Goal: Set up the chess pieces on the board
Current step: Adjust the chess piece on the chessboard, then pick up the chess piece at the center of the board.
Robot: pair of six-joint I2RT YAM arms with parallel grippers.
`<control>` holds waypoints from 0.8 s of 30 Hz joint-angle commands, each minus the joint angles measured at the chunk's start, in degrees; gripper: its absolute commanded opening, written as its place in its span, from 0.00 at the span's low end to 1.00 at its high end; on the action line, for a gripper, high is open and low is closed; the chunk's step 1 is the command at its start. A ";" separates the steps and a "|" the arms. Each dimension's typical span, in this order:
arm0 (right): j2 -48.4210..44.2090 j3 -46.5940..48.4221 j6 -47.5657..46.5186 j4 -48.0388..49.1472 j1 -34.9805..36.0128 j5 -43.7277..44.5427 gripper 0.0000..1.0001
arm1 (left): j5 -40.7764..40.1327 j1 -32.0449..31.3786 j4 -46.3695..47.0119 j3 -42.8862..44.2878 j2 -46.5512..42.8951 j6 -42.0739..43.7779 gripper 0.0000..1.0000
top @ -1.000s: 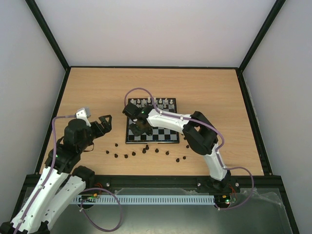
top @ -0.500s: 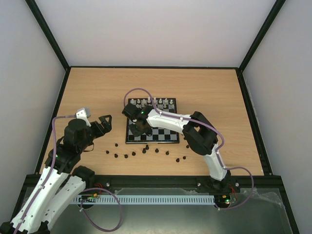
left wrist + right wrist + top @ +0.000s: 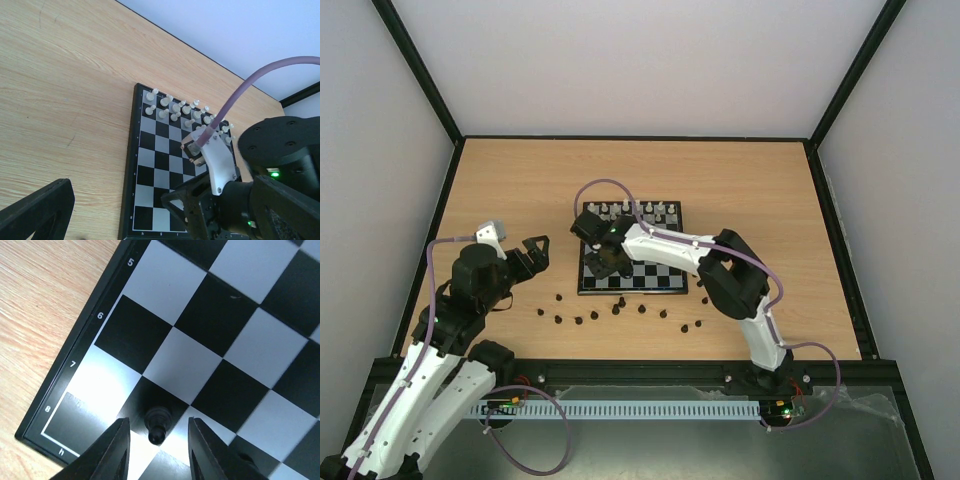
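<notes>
The board (image 3: pixel 655 272) lies mid-table, with white pieces (image 3: pixel 635 212) lined up on its two far rows. Several black pieces (image 3: pixel 620 310) lie loose on the table in front of it. My right gripper (image 3: pixel 605 260) hovers over the board's near left corner. In the right wrist view it is open (image 3: pixel 157 421), and a black pawn (image 3: pixel 158 424) stands upright on a dark square between the fingers (image 3: pixel 112 450), touching neither. My left gripper (image 3: pixel 533 255) is open and empty over the table left of the board. Both of its fingers (image 3: pixel 35 210) show in the left wrist view.
The board's dark border (image 3: pixel 75 360), with row numbers, runs just left of the right gripper. The right arm's white link (image 3: pixel 220 160) and purple cable (image 3: pixel 240 95) cross above the board. Black frame rails edge the table (image 3: pixel 450 210).
My right gripper has shifted very slightly over the board's near left corner. The left arm has not moved.
</notes>
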 commanded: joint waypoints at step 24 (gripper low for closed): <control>-32.15 -36.84 10.10 0.72 -22.38 6.16 0.40 | 9.17 0.38 6.89 -0.88 12.89 4.20 0.99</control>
